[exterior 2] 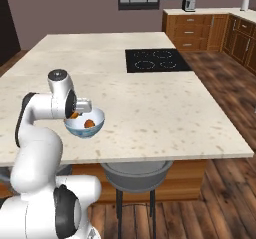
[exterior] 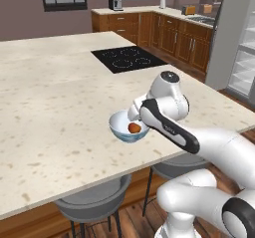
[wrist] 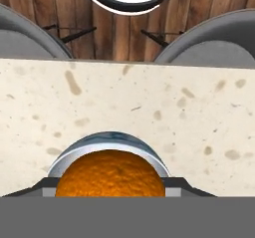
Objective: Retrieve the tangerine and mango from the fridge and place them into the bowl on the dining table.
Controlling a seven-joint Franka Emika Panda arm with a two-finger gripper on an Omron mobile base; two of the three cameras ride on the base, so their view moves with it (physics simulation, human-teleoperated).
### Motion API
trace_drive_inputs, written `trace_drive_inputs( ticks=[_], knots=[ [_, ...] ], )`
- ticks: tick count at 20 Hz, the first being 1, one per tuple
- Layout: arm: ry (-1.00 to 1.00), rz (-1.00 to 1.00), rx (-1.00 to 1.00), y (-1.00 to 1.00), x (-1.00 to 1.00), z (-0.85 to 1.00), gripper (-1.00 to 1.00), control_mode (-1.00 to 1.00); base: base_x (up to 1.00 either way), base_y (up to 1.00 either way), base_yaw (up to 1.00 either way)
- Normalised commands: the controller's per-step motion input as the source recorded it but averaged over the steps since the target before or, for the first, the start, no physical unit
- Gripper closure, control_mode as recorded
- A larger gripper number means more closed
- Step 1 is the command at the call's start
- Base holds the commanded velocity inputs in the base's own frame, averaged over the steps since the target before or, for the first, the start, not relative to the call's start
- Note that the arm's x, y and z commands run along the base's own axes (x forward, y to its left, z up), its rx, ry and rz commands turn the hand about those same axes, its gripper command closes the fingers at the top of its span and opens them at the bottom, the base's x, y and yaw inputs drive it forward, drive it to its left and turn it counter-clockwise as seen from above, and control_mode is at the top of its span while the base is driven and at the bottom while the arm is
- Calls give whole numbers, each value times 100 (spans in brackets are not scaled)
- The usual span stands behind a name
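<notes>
Hand view looks straight down past the end effector [wrist: 110,194], and you can see the tangerine [wrist: 110,175] sitting between its two fingers with the rim of the bowl [wrist: 107,141] directly beneath, so the fruit is lined up over the opening rather than off to one side. The fingers stand fairly wide, and because the fruit fills the gap they look clamped on the tangerine; that is a judgement, since the contact points themselves are hidden at the bottom edge. In the left base view the arm reaches over the near edge of the surface [exterior: 55,112], and the bowl [exterior: 124,131] rests on the stone top close to that edge, well apart from the black cooktop [exterior: 129,58]. An orange-red fruit [exterior: 134,127] already lies inside it, which is likely the mango, though it is too small for you to be sure. The right base view shows the same thing: the bowl [exterior 2: 85,125] with one fruit [exterior 2: 89,123] in it and a second orange shape just above its rim at the wrist. The hand is held low over the bowl so the drop will be short. You probably only need to release now; watch that the fruit does not bounce out.
</notes>
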Motion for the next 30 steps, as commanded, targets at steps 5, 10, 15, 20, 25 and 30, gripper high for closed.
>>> trace_drive_inputs(
  ticks=[5, 10, 15, 20, 25, 30],
  knots=[
    [0, 0, 0, 4, 48, -36, 100, -100, 0, 0, 0],
    [1, 0, 0, 7, 45, -30, 100, -100, 0, 0, 0],
    [0, 0, 0, 10, 20, -24, 100, -100, 0, 0, 0],
    [0, 0, -1, 15, 20, -29, 100, -100, 0, 0, 0],
    [0, 0, 0, 11, 22, -20, 100, -100, 0, 0, 0],
    [0, 0, 0, 6, 14, -10, -100, -100, 0, 0, 0]
  ],
)
